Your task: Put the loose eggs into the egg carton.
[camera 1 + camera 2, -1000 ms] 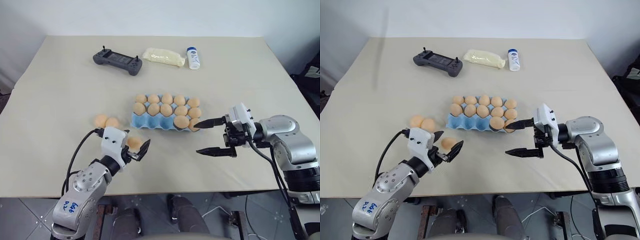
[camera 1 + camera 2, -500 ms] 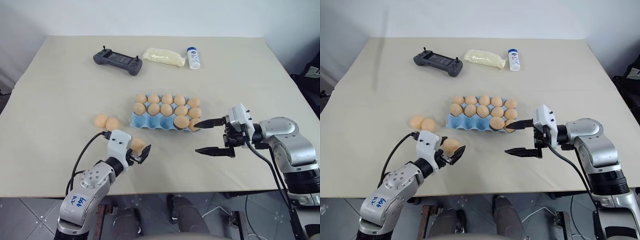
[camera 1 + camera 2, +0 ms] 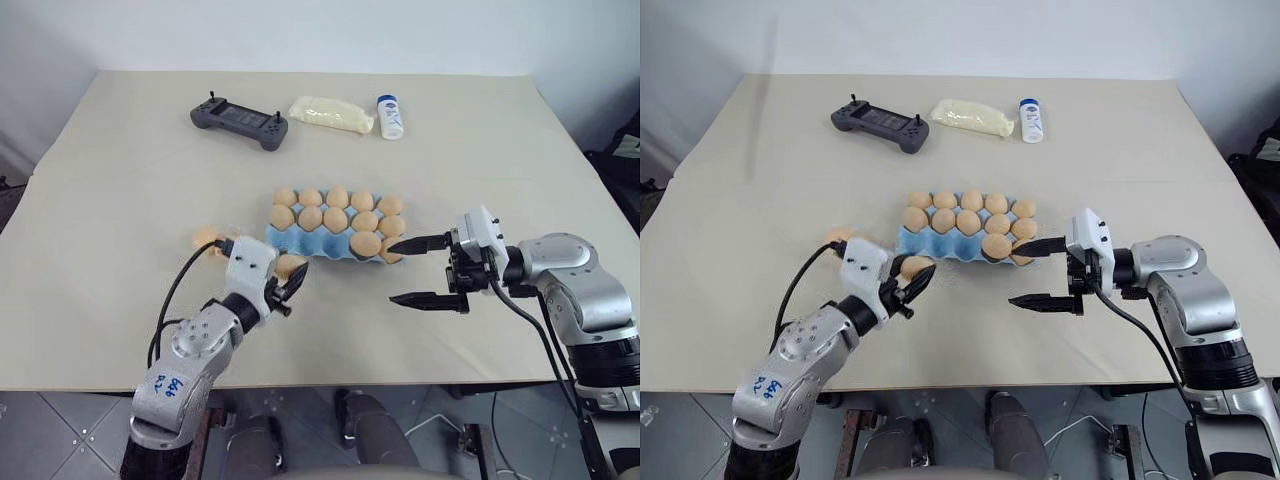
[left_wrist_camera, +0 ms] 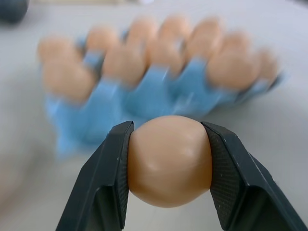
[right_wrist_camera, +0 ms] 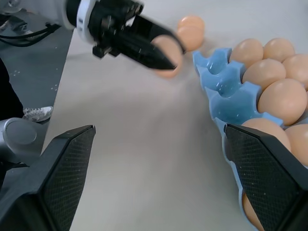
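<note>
Beige and broad, the worktop was seen from above against a pale wall. Near its middle lay the light blue egg carton, with tan-orange eggs seated in most of its cups and bare cups showing along its near-left side. The left gripper was held just in front of the carton's near-left corner, its two black fingers closed on one loose egg, which was pinched at its sides and lifted clear of the surface. Two more loose eggs were lying together on the worktop just left of the carton, partly hidden behind the left arm. The right gripper was held at the carton's right end, pointing leftward, its fingers spread wide apart with nothing between them. Along the far side of the worktop a dark grey gamepad, a pale yellow wrapped packet and a small white bottle were set in a row, well apart from the carton.
</note>
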Robot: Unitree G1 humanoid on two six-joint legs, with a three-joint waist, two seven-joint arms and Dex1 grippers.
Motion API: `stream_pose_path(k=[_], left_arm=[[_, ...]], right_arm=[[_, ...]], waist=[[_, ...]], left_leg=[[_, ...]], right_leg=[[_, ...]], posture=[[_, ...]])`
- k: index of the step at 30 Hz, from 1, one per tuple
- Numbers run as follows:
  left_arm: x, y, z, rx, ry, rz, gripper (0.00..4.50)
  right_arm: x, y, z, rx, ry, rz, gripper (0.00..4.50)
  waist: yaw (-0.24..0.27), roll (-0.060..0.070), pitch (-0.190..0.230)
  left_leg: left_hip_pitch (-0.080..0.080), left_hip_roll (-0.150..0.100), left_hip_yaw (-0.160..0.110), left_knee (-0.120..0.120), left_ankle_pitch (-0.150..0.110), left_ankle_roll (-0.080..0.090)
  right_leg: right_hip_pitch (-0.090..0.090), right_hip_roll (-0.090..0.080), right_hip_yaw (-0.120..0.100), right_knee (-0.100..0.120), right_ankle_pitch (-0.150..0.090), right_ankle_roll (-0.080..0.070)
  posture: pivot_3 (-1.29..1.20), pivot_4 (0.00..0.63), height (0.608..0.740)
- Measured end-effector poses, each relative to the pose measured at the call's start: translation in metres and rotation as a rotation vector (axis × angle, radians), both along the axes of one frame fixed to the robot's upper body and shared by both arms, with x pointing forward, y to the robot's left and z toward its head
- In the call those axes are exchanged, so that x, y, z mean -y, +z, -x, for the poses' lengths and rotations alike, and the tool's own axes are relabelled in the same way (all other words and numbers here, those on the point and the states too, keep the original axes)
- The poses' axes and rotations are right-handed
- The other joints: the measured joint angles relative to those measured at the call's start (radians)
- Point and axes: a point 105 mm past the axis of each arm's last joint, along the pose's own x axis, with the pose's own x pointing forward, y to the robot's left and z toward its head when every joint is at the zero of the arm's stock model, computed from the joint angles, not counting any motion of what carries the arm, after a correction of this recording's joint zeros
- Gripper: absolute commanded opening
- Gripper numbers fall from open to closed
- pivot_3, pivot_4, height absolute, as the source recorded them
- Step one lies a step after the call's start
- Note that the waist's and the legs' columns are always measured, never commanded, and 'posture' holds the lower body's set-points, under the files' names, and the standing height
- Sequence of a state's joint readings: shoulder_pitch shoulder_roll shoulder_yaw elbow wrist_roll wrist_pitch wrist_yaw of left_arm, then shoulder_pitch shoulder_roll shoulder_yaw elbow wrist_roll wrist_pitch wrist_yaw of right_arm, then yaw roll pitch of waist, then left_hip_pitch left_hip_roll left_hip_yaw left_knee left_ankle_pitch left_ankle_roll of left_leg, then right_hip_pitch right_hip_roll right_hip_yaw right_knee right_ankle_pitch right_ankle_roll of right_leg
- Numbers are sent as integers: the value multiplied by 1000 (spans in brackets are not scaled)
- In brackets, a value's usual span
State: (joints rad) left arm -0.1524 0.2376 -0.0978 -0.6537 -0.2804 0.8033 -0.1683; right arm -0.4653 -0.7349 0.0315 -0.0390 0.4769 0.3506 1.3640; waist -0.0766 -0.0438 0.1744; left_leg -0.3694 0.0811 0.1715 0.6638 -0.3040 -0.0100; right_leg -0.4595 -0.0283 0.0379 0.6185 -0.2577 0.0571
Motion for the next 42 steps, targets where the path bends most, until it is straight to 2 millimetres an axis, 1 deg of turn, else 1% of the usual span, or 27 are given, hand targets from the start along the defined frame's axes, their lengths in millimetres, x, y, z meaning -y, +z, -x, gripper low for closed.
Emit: stream_pose_path(k=[2,5,8,12,16,19,23,31,32,35,37,40,42], left_arm=[[5,6,-2,22,-21,8,1853],[13,10,-10,45,-47,3,1853],[20,6,-24,42,-61,-2,1853],[31,1,-37,46,-97,-6,1853],[42,-3,-44,59,-142,-8,1853],[46,-6,-52,64,-160,-16,1853],[49,-6,-59,83,-174,-19,1853],[51,-3,-61,105,-165,-31,4366],[52,-3,-61,105,-167,-26,4445],[52,-3,-60,105,-165,-28,4445],[51,2,-59,112,-160,-27,4445],[44,11,-57,124,-136,-15,4445],[35,18,-50,114,-126,14,4445]], right_arm=[[1,0,-1,-1,-6,-3,4500],[2,2,-1,4,-6,-16,4500],[3,4,-2,13,-13,-21,4500],[3,4,-2,25,-25,-24,4500],[5,2,-2,19,-40,-27,4500],[5,1,-3,18,-50,-28,4500],[6,0,-3,19,-64,-31,4500],[7,-1,-3,22,-77,-33,4500],[7,-1,-3,22,-78,-33,4500],[7,-1,-3,23,-81,-34,4500],[7,-1,-3,23,-81,-34,4500],[7,-1,-3,23,-81,-34,4500],[7,0,-3,24,-81,-34,4500]], waist=[[-2,0,0],[0,0,0],[0,0,0],[1,0,0],[2,0,0],[2,0,0],[4,0,0],[8,0,0],[9,0,0],[15,0,0],[20,0,0],[21,0,0],[20,0,0]], left_leg=[[0,0,0,0,0,0],[0,0,-1,0,0,0],[0,0,-1,1,1,0],[0,-1,0,1,1,1],[0,0,0,1,1,1],[0,0,-1,0,1,1],[0,0,-1,1,1,1],[-1,0,-1,0,1,1],[-1,0,-1,0,1,1],[0,0,-1,0,1,1],[0,0,-1,0,1,1],[-1,0,-1,0,1,1],[-1,0,0,0,0,0]], right_leg=[[0,0,0,0,1,2],[0,1,0,1,2,3],[0,1,1,1,1,3],[0,1,1,1,2,3],[0,1,1,1,3,5],[0,1,0,1,4,8],[0,1,0,1,4,8],[0,1,0,1,6,10],[0,1,0,1,6,10],[0,1,0,1,6,10],[-1,1,0,1,6,10],[-1,1,0,1,6,10],[-1,1,0,1,6,10]], posture=[[0,150,740],[0,150,740],[0,150,740],[0,150,740],[0,150,740],[0,150,740],[0,150,740],[0,150,740],[0,150,740],[0,150,740],[0,150,740],[0,150,740],[0,150,740]])
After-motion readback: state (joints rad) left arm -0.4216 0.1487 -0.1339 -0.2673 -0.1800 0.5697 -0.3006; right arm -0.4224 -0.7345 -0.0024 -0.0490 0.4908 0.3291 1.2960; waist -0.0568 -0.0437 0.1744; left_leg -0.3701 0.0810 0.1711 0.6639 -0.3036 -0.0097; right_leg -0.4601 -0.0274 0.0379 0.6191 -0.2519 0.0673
